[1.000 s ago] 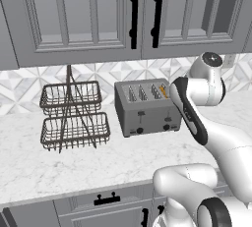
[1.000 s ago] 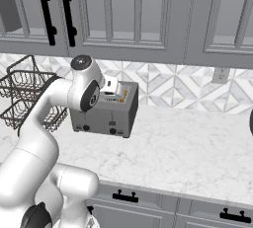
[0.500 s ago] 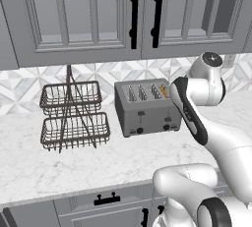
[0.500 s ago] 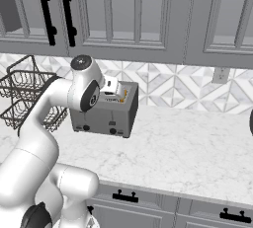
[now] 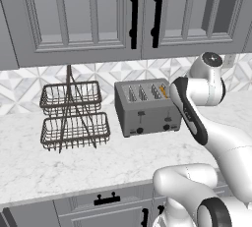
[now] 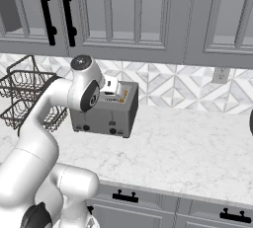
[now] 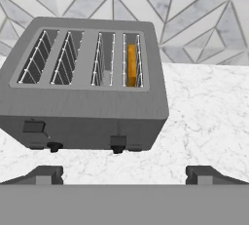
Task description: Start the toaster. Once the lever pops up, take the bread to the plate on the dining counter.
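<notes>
Hovering tool (image 7: 124, 174) above the toaster (image 7: 87, 107), fingers spread wide, holding nothing.
Bread (image 7: 131, 65) sits in the rightmost slot; wire basket rack (image 5: 74, 115) at left on the tabletop (image 5: 98, 159); nothing has shifted since earlier.

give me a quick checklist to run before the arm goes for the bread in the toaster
1. Bread sits in the rightmost slot of the toaster: ok.
2. Right lever popped up: not ok, it sits low near the base while the left tab rides higher.
3. End effector fingers spread apart: ok.
4. End effector holds nothing: ok.
5. End effector centred over the bread slot: cannot tell.
6. Wire basket rack stands apart from the toaster: ok.
</notes>
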Motion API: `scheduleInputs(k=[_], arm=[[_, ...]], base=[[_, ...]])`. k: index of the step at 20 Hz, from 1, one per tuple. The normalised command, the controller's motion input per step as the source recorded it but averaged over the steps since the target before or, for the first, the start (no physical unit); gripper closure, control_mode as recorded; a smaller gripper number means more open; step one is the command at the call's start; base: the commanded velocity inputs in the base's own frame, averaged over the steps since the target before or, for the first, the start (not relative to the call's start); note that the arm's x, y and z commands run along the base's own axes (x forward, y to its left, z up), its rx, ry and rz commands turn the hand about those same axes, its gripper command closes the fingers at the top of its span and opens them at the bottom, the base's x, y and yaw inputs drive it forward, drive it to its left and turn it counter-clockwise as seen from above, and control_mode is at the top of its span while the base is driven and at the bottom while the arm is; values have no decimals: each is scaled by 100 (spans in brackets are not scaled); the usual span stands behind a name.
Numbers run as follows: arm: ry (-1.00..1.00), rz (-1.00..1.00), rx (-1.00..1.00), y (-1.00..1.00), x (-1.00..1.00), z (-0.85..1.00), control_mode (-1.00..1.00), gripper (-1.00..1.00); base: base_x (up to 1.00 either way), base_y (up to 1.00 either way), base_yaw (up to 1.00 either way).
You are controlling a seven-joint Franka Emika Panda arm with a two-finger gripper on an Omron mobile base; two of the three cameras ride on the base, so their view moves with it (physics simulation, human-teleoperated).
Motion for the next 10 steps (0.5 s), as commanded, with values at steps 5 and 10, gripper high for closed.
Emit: scheduleInputs(k=[5,10], arm=[[0,0,0,0,0,0,-100,-100],[0,0,0,0,0,0,-100,-100]], base=[[0,0,0],[0,0,0]])
